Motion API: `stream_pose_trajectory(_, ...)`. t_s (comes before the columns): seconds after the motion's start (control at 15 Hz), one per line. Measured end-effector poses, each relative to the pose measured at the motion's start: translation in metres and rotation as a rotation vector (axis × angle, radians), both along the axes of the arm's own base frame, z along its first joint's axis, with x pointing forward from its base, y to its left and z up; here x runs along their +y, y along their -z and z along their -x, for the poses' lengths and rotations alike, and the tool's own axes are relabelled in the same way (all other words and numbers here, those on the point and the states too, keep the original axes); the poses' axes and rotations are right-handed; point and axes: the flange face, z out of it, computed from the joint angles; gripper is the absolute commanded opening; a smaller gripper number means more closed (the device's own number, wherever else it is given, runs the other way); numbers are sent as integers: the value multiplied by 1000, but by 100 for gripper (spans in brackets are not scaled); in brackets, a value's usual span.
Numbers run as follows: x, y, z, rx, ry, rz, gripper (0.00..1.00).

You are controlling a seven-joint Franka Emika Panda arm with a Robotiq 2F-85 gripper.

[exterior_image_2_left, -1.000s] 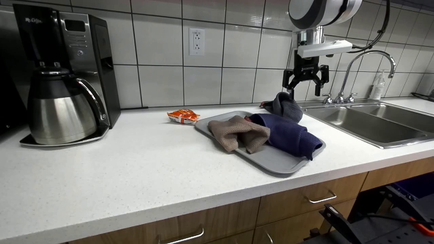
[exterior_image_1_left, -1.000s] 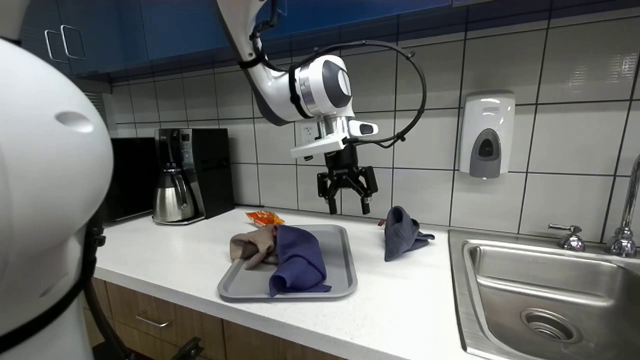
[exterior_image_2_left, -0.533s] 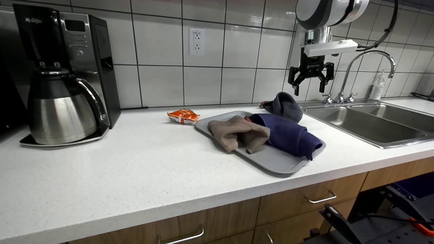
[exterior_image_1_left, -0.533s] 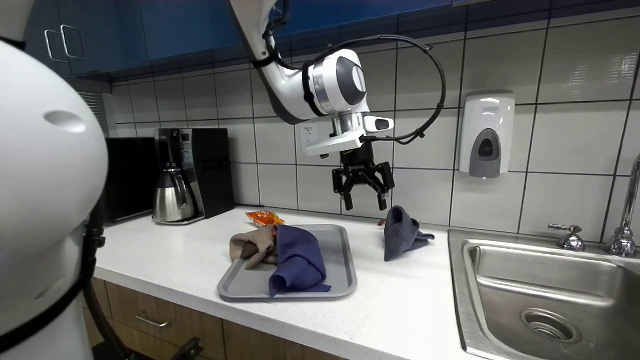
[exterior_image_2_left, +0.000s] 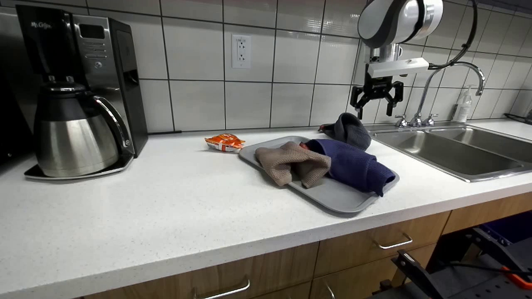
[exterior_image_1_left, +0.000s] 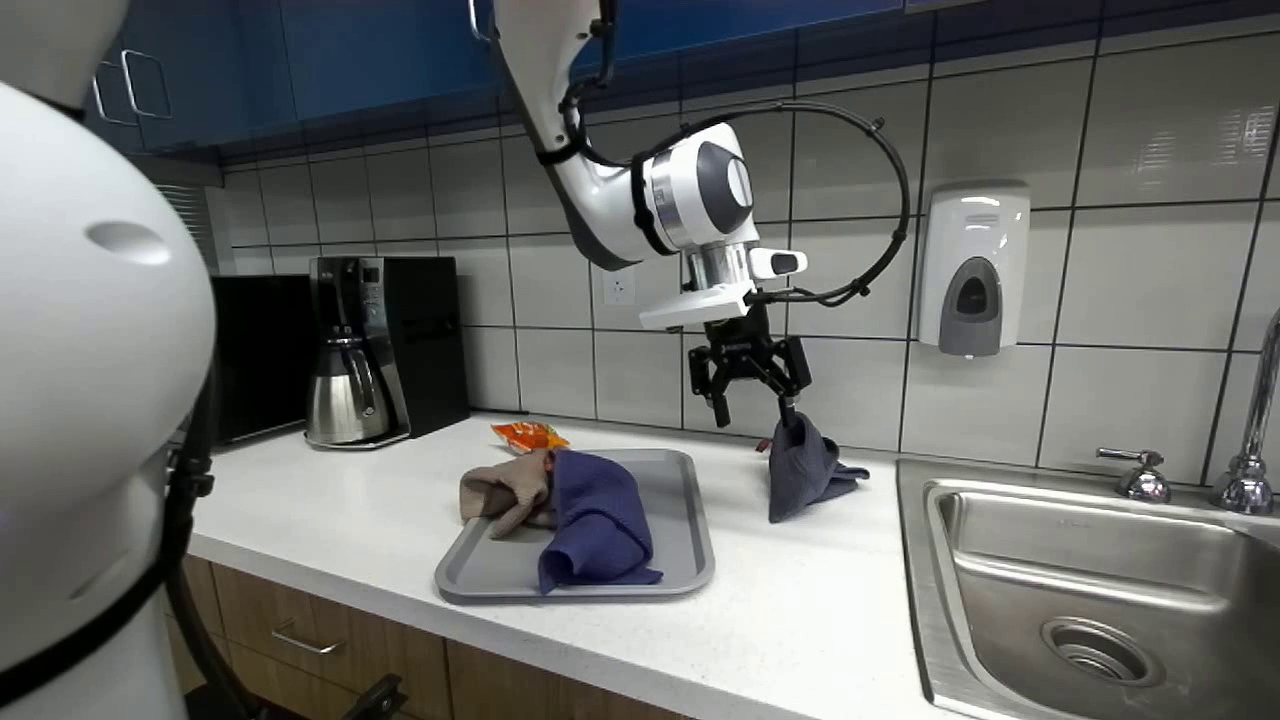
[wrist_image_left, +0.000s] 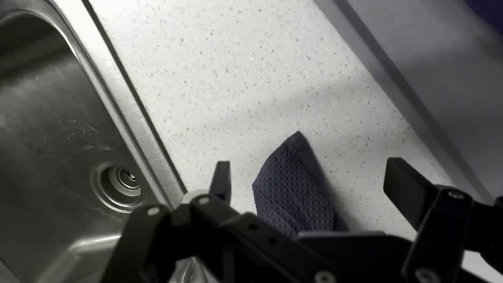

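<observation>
Gripper point(exterior_image_2_left: 375, 112) with jaws spread wide and empty, above a slate-gray cloth point(exterior_image_1_left: 806, 468) that stands crumpled to a peak on the white counter point(exterior_image_1_left: 790, 600), between the sink point(exterior_image_1_left: 922, 550) and a gray tray point(exterior_image_1_left: 678, 510). In an exterior view one fingertip point(exterior_image_1_left: 788, 412) overlaps the peak; contact cannot be told. In the wrist view the cloth appears between the fingers point(wrist_image_left: 222, 179). On the tray, a brown cloth point(exterior_image_1_left: 507, 490) lies beside a navy cloth point(exterior_image_1_left: 600, 520); an orange packet point(exterior_image_1_left: 530, 436) rests near the tray.
</observation>
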Motion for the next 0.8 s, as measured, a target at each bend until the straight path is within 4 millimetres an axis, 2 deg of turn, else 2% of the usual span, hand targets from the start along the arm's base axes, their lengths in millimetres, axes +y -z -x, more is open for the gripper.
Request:
stream_pose_trajectory(0.47,-29,11,-40,-24,-2,38,100)
stream_pose_trajectory(0.8,-41,21,-70,-45,-3,63,100)
